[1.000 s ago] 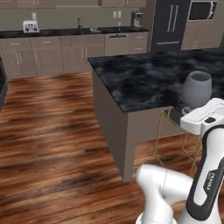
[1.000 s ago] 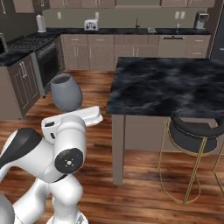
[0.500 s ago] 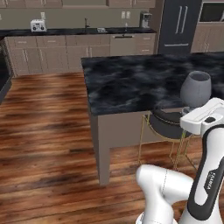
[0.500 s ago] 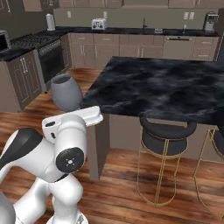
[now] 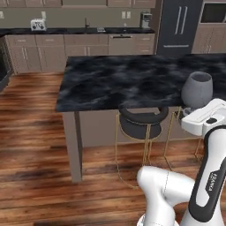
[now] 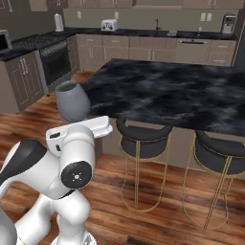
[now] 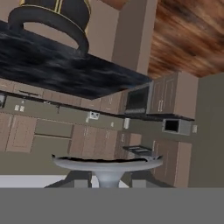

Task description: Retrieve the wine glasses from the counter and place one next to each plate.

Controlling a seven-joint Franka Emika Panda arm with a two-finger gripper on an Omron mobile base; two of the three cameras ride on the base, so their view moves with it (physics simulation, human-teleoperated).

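The white arm is bent upright, its hand [image 7: 107,177] clenched on the stem of a clear greyish wine glass [image 5: 197,90]. The rounded bowl rises beside the black marble island [image 5: 132,79], above a dark round stool [image 5: 140,121].

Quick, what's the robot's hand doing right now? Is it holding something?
Gripper: closed on the stem of a wine glass, carrying it upright beside the black island.
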